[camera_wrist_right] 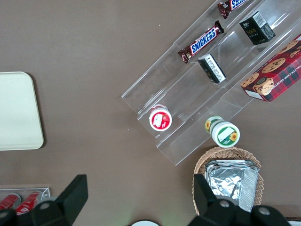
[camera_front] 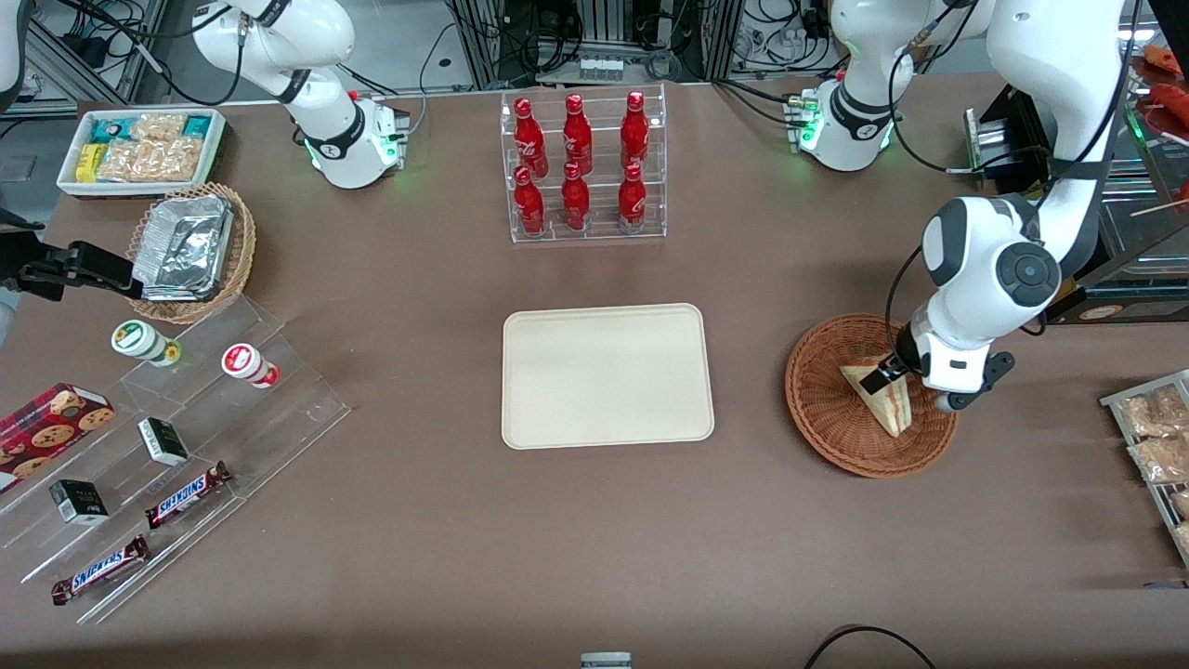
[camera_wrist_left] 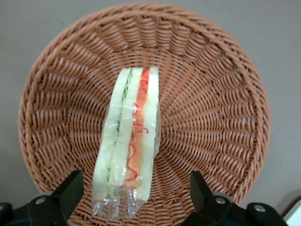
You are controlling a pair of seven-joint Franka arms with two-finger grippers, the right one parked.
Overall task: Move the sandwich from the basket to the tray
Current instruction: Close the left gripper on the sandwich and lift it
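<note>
One sandwich (camera_wrist_left: 128,141) is lying in the basket (camera_wrist_left: 221,117); my pincer (camera_wrist_left: 133,193) is hovering wide open astride it, gripping nothing. Its wrap is showing no readable label.

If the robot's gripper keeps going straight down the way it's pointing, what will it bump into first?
Most likely the sandwich. The gripper hangs open over the basket, one finger on each side of the wrapped wedge. How close it is cannot be told, but the sandwich lies above the wicker, so it comes first.
</note>
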